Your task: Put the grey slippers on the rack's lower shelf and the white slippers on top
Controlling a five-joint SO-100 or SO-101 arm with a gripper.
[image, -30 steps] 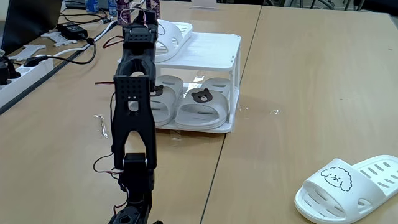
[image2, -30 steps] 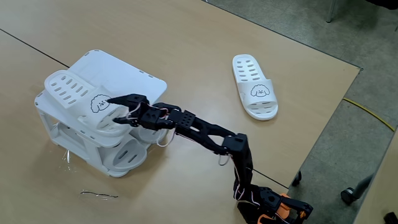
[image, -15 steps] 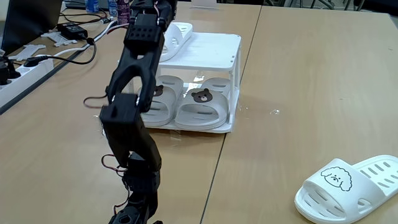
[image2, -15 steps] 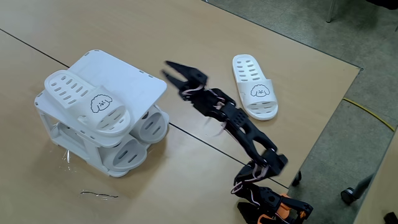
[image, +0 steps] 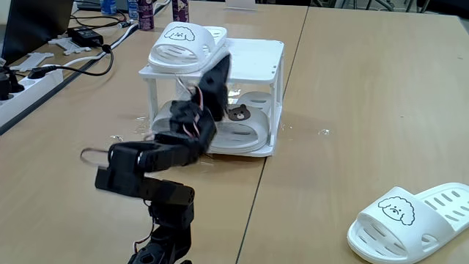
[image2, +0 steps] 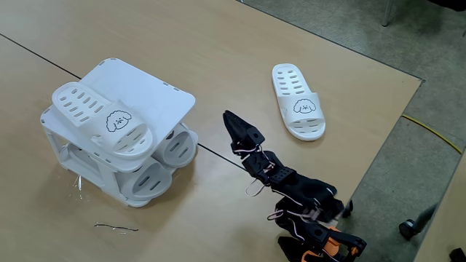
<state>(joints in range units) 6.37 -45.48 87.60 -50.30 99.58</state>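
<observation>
The white rack (image: pixel 253 55) (image2: pixel 156 87) stands on the wooden table. Two grey slippers (image: pixel 238 130) (image2: pixel 177 148) with bear faces lie side by side on its lower shelf, the left one partly hidden by my arm in a fixed view. One white slipper (image: pixel 183 45) (image2: pixel 105 120) with a dog face rests on the rack's top. A second white slipper (image: pixel 414 220) (image2: pixel 297 100) lies on the table far from the rack. My gripper (image: pixel 223 60) (image2: pixel 230 118) points upward between the rack and that slipper, held high and drawn back toward the arm's base, jaws together and holding nothing.
A power strip (image: pixel 29 77) and black cables (image: pixel 91 37) lie at the table's left side, with bottles (image: pixel 143 11) at the back. A thin wire (image2: pixel 116 228) lies on the table in front of the rack. The table edge (image2: pixel 386 138) runs close to the arm's base.
My gripper let go of the white slipper on the rack's top, pulled away open, then drew back level toward the base and closed. That slipper stays on top.
</observation>
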